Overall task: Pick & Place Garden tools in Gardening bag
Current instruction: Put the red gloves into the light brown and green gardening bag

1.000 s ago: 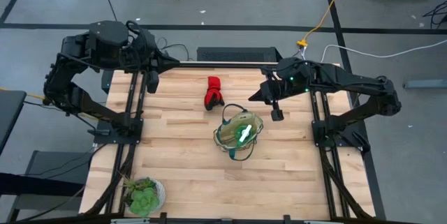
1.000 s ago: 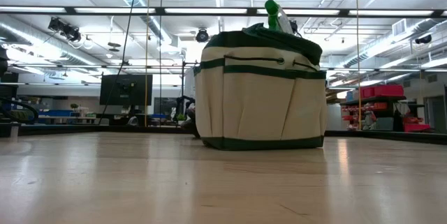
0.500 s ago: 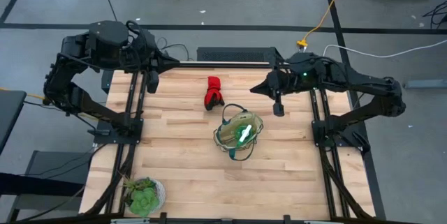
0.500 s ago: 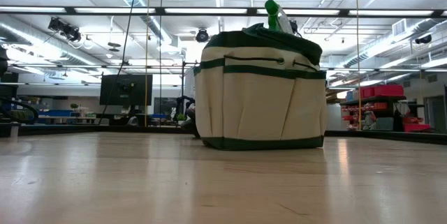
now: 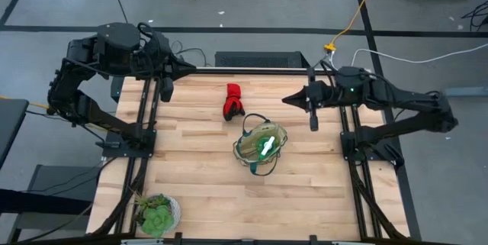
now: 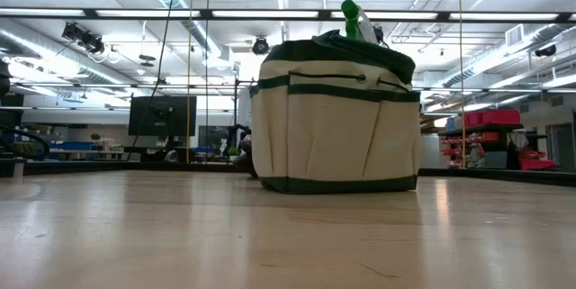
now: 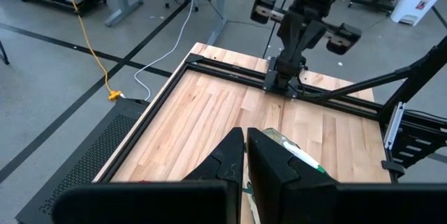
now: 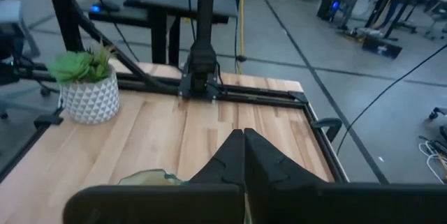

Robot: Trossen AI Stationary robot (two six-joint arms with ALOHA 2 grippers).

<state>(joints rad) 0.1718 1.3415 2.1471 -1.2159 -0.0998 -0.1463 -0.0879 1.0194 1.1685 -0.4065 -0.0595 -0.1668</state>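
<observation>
The tan gardening bag (image 5: 261,144) with a dark green rim stands at mid-table; in the low view the bag (image 6: 335,118) fills the middle. A green spray bottle (image 5: 267,146) with a white nozzle stands in it, its top (image 6: 351,14) poking above the rim. The red-and-black glove bundle (image 5: 232,100) lies on the wood just beyond the bag. My right gripper (image 5: 287,100) hovers shut to the bag's far right, pointing toward the table's left. My left gripper (image 5: 191,66) waits shut, high over the far left corner. Both are shut on nothing in the wrist views (image 7: 246,140) (image 8: 243,137).
A leafy plant in a white pot (image 5: 157,213) stands at the near left corner, and also shows in the right wrist view (image 8: 87,84). Black frame rails (image 5: 145,130) run along both sides of the table. Bare wood lies between bag and pot.
My right gripper has drawn back from the bag toward the table's right edge and has tipped up nearer to level, staying shut. The bag, bottle and glove bundle have not moved.
</observation>
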